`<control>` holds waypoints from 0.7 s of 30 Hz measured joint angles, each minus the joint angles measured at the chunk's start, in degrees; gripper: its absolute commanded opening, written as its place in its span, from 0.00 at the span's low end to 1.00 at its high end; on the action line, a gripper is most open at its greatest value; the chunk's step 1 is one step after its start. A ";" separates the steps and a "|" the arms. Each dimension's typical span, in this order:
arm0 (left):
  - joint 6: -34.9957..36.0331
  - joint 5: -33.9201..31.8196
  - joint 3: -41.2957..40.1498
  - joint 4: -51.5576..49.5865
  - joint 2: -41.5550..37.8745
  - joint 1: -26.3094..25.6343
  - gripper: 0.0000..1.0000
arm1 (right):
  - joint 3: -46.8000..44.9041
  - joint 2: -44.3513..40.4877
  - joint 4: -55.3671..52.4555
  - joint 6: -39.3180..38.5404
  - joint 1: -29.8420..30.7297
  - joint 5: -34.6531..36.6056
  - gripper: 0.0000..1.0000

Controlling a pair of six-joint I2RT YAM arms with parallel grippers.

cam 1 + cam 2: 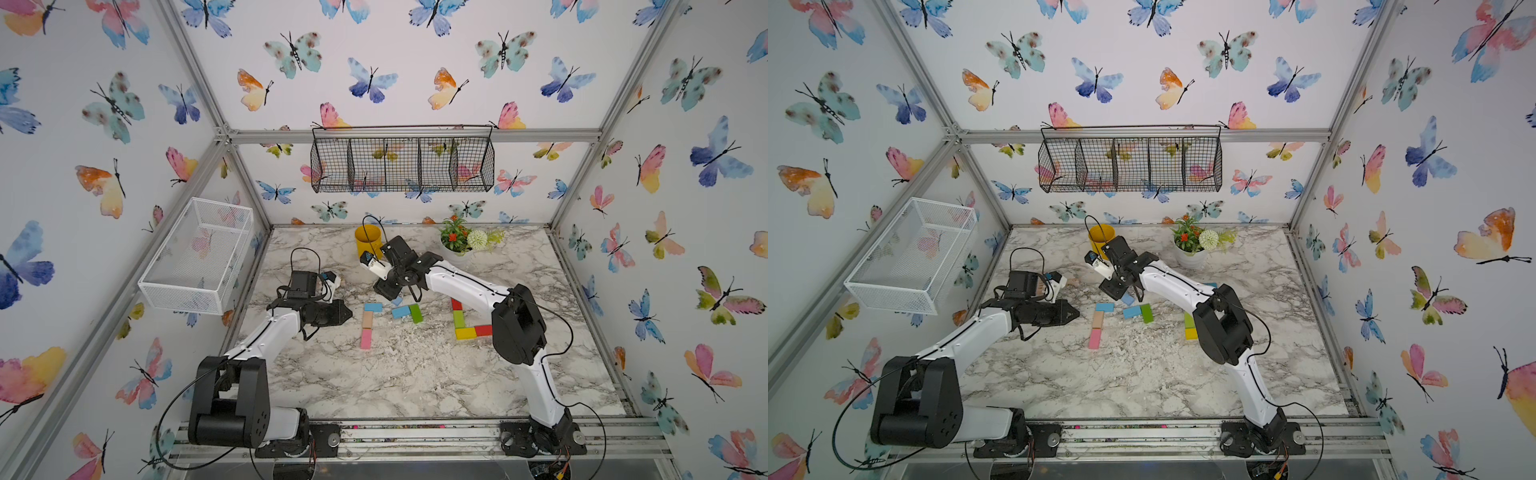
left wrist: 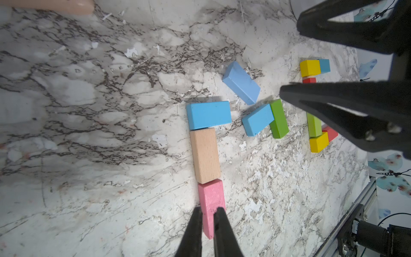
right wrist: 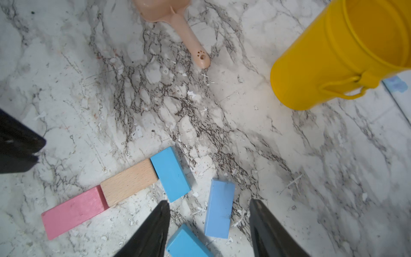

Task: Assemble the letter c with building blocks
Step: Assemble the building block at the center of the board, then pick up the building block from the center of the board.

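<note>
Worn marble-print bench (image 1: 374, 374) inside butterfly-papered walls (image 1: 104, 166), black wire basket (image 1: 402, 164) on the back wall, white mesh basket (image 1: 195, 253) on the left. Near the bench's middle: pink block (image 1: 365, 338) and tan block (image 1: 367, 319) end to end, long axes front to back, sky-blue block (image 1: 372, 307) crosswise at the far end. Right gripper (image 3: 210, 201) spread, loose periwinkle block (image 3: 219, 208) lying slantwise on the bench below its jaws, unclamped. Left gripper (image 2: 208, 210) pinched closed, left of the tan block.

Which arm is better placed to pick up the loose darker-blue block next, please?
Right, I think. The right gripper hangs open over the darker-blue block; the left gripper is shut and farther off, by the pink block.
</note>
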 measured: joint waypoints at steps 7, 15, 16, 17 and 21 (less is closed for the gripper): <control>0.02 1.95 0.00 0.35 -0.09 0.00 0.18 | -0.52 0.22 -1.11 8.79 -0.72 1.64 0.62; -0.11 5.44 -0.24 2.23 -1.03 0.00 0.18 | -0.52 1.68 -3.63 12.98 -1.77 1.70 0.64; -0.17 5.79 -0.39 2.62 -1.42 0.00 0.18 | -0.52 1.81 -3.91 13.09 -1.97 1.70 0.64; -0.22 6.08 -0.55 2.97 -1.86 0.00 0.18 | -0.52 1.95 -4.31 13.25 -2.23 1.68 0.65; -0.31 6.49 -0.92 3.89 -3.54 0.00 0.18 | -0.52 2.25 -4.79 13.29 -3.34 1.44 0.65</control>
